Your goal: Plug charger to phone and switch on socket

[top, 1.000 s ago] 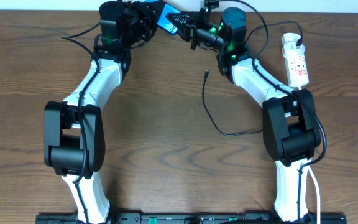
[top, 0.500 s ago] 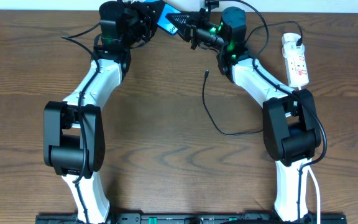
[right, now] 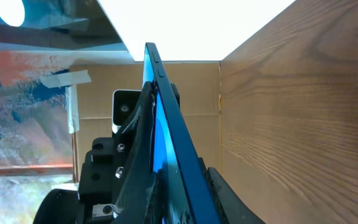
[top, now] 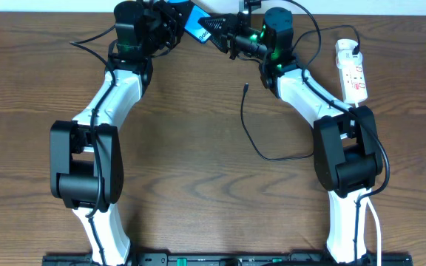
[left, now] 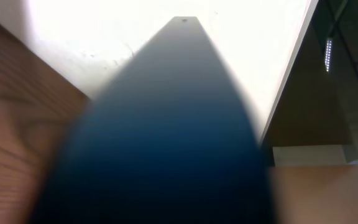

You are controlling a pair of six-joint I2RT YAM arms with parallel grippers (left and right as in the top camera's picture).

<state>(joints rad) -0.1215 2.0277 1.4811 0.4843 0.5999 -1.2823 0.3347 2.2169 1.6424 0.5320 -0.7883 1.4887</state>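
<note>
The phone (top: 194,24), blue screen lit, is held up off the table at the back edge between both grippers. My left gripper (top: 174,16) grips its left end. The phone fills the left wrist view as a dark blue blur (left: 166,137) and hides the fingers. My right gripper (top: 219,31) is opening around its right end. In the right wrist view the phone (right: 164,130) stands edge-on between my fingers. The charger cable (top: 261,151) lies loose on the table, its connector tip (top: 245,87) free. The white socket strip (top: 352,70) lies at the back right.
The wooden table (top: 198,148) ends just behind the grippers at a white wall. The black cable loops from the middle toward the right arm's base (top: 342,159). The strip's thick white cord runs down beside the right arm.
The left arm and the phone have shifted slightly up and to the left. The right arm, the cable and the strip have stayed put.
</note>
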